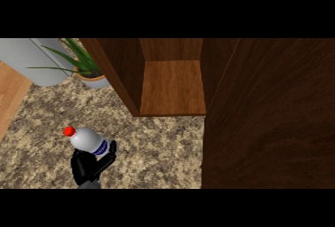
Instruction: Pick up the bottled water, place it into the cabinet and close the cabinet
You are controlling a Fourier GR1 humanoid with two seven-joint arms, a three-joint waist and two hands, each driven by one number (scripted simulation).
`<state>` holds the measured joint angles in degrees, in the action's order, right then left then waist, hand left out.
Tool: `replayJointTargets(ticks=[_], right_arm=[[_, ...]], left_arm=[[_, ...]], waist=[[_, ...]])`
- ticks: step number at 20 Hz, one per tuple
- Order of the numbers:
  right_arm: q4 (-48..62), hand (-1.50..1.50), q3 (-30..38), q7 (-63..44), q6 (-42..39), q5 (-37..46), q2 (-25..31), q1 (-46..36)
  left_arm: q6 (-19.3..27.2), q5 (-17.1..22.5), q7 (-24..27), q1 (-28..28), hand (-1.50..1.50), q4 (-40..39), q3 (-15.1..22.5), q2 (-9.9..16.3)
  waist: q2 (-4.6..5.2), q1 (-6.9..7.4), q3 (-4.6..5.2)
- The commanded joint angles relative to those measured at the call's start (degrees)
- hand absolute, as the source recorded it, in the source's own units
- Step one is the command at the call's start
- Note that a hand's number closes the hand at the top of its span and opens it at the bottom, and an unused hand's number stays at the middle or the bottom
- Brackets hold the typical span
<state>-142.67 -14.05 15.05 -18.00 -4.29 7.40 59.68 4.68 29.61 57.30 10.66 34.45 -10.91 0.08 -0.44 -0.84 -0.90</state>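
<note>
The bottled water (87, 138) is a white bottle with a red cap (68, 131) and a blue label, tilted with its cap towards the upper left. My left hand (88, 167) rises from the lower edge at the left, its fingers curled round the bottle's lower half, above the speckled counter (157, 146). The wooden cabinet (171, 86) stands open farther back and to the right of the bottle, and its inner shelf is bare. Its dark open door (268, 115) fills the right side of the view. My right hand does not show.
A potted green plant (88, 66) stands at the back left, just left of the cabinet's side wall. A grey cylinder (36, 60) lies beside it. A light wooden surface (9, 99) borders the counter on the left.
</note>
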Motion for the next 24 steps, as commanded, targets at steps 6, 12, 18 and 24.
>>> replayJointTargets(ticks=[6, 12, 18, 24], right_arm=[[-5.41, -1.5, -1.02, -1.14, 0.66, -0.82, -0.28, 1.43], [-6.36, -1.5, 1.15, -1.99, -0.76, -3.61, 1.68, 2.58], [-4.58, -1.5, 2.2, -2.45, -0.26, -5.34, 0.73, 0.27], [-3.49, -1.5, 4.1, -5.51, 0.81, -7.0, 0.67, -4.22]], left_arm=[[-15.03, -7.24, -5.43, -0.58, 1.5, -0.63, 10.61, 3.97], [-16.48, -8.4, -5.48, 2.05, 1.5, -0.14, 12.2, 1.71], [-10.7, -5.22, -15.4, 2.34, 1.5, 10.64, 16.52, -0.03], [-0.42, -0.43, -23.74, 3.01, 1.5, 22.02, 26.34, -0.07]], waist=[[0.32, -0.41, 0.97], [0.3, -0.19, 0.92], [0.18, 0.37, 0.86], [0.3, 0.71, 0.85]])
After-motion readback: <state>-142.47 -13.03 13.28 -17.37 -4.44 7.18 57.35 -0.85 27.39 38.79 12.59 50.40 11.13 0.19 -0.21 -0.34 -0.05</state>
